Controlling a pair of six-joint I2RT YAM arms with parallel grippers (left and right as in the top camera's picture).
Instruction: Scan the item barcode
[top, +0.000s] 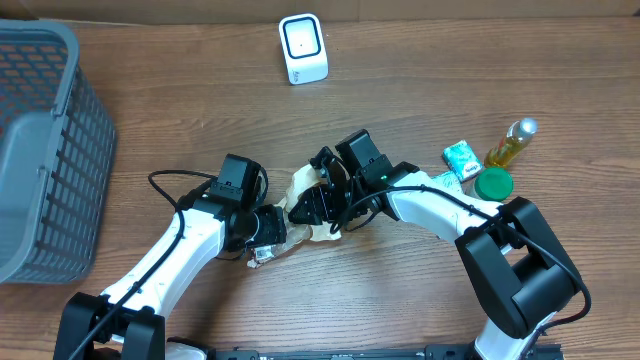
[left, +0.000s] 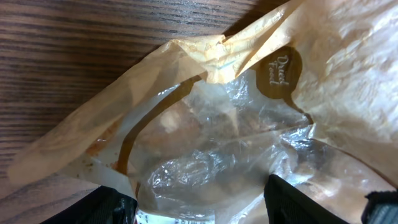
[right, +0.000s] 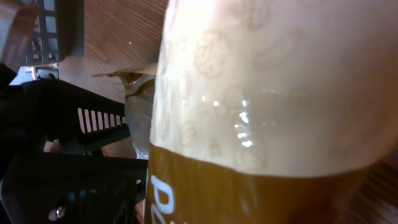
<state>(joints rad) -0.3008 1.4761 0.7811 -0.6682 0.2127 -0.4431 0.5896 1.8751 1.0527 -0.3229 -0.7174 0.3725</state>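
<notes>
The item is a tan and cream snack bag (top: 304, 183) with a clear window, and it sits between my two grippers at the table's middle. In the left wrist view the bag (left: 249, 118) fills the frame. My left gripper (left: 199, 202) has its two dark fingers (left: 115, 205) spread wide with the crinkled film and a white label strip between them. From above, the left gripper (top: 268, 228) is on the bag's left end and the right gripper (top: 315, 203) on its right. The right wrist view shows mostly the bag (right: 267, 81) pressed close, hiding that gripper's fingers. The white scanner (top: 302, 48) stands at the far edge.
A grey mesh basket (top: 40, 150) fills the left side. At the right stand a green packet (top: 460, 157), a yellow bottle (top: 508, 145) and a round green lid (top: 493, 184). The left arm's cable (top: 170, 180) loops over the table.
</notes>
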